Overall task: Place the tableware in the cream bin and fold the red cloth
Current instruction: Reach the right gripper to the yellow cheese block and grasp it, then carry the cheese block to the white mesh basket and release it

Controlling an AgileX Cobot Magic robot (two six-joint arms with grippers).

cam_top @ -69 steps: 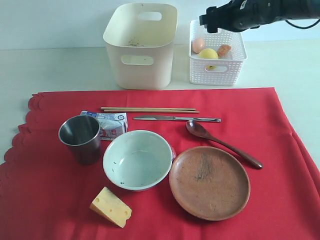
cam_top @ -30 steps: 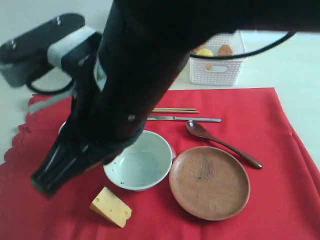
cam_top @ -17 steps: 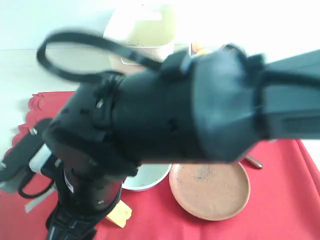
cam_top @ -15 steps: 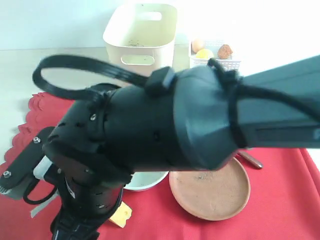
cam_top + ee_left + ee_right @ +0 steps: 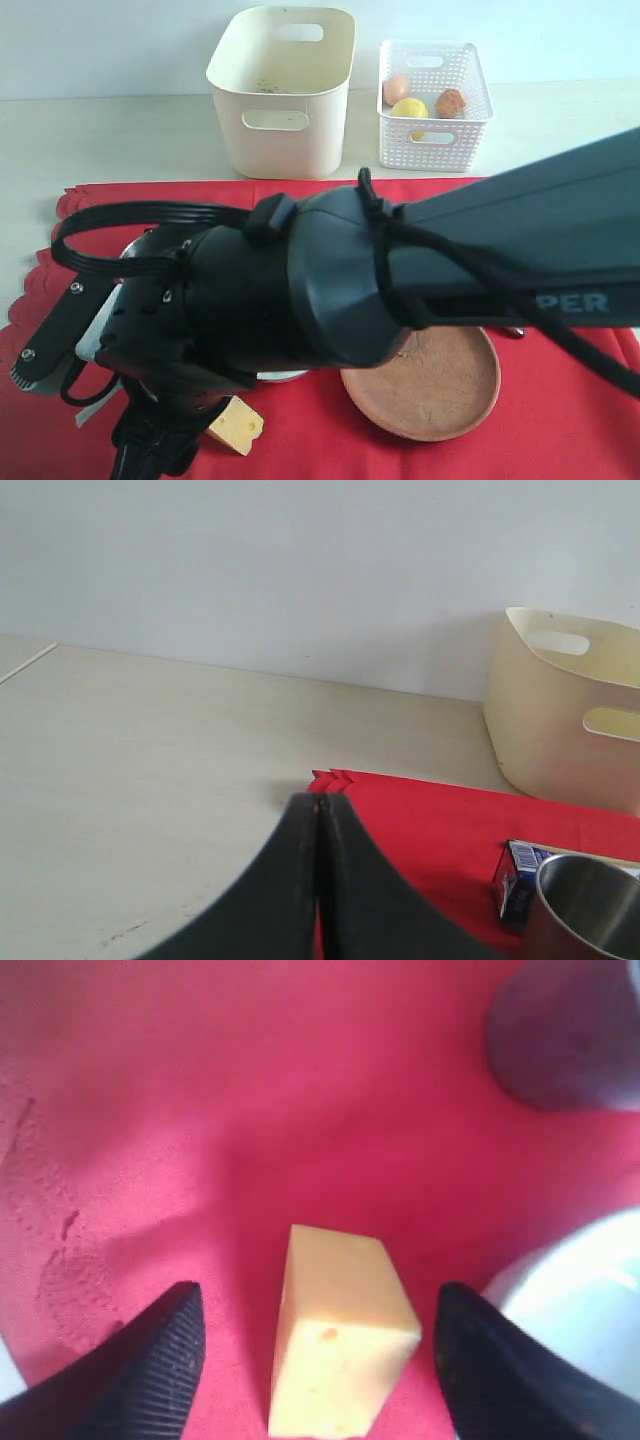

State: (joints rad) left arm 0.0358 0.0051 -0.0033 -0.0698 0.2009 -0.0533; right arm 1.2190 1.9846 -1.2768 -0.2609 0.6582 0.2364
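- The plate (image 5: 430, 395) lies on the near right of the red cloth (image 5: 580, 430). The steel cup (image 5: 590, 910) stands on the cloth's left part, and the bowl (image 5: 585, 1280) sits just beside the cheese.
- The chopsticks, knife and spoon are hidden behind the big black arm now crossing the middle of the scene.
- The cream bin (image 5: 283, 120) stands on the table (image 5: 100, 140) beyond the far edge of the cloth. It holds no tableware that I can see, only a few specks, so that part of the task looks not yet begun.
- The cloth lies spread flat under everything, so folding has to wait until it is cleared.
- The right arm, which was over the white basket (image 5: 435, 140) at the far right two seconds ago, has swung across to the near left.
- The right claw (image 5: 318, 1295) is part open and now sits astride the cheese (image 5: 340, 1340), one finger on each side and neither touching it.
- The likely meaning is that the cheese gets cleared off first, probably to the basket with the other food, before any tableware is handled.
- The left claw (image 5: 318, 805) is shut on nothing, well above the table at the left edge of the cloth, near the cup and a small carton (image 5: 513, 880).
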